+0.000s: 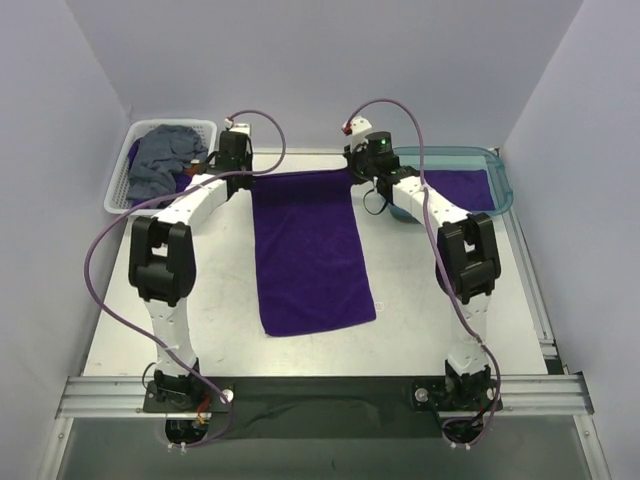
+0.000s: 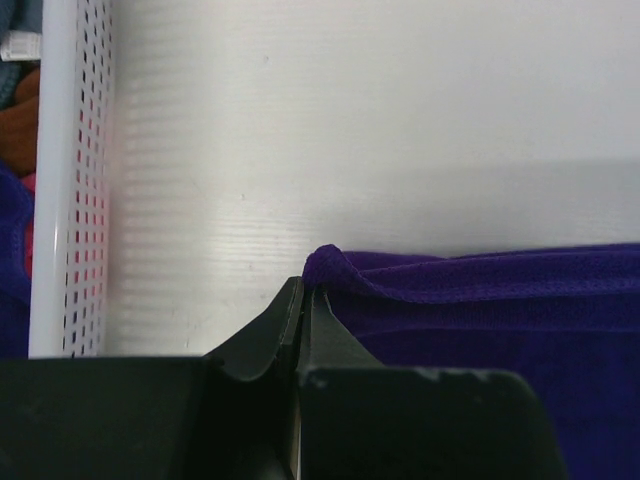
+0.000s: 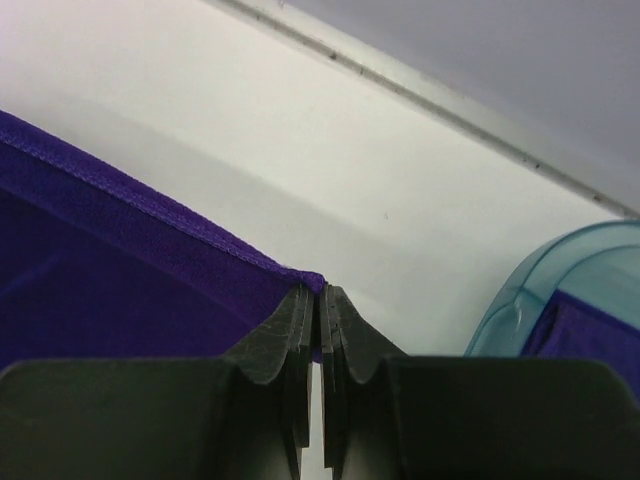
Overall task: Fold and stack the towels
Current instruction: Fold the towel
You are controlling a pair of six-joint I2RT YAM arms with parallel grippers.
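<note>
Spread towel: a deep purple towel [image 1: 308,250] lies mid-frame with its near part on the table [image 1: 420,320] and its far edge lifted, its long side running toward the arm bases.
Left gripper [image 2: 300,300]: fingers pressed together on the towel's far left corner.
Right gripper [image 3: 322,295]: pinched tight on the far right corner.
Basket [image 1: 118,195]: upper left of the frame, holding a crumpled blue-grey towel [image 1: 160,160].
Tub [image 1: 505,188]: upper right, with a second purple towel [image 1: 460,187] lying inside.

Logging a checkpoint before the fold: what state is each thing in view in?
Spread purple towel: near part on the table, far corners pinched and held up.
Left gripper: shut on its far left corner.
Right gripper: shut on its far right corner.
Grey-blue towel: crumpled in the white basket.
Second purple towel: lying flat in the teal tub.
</note>
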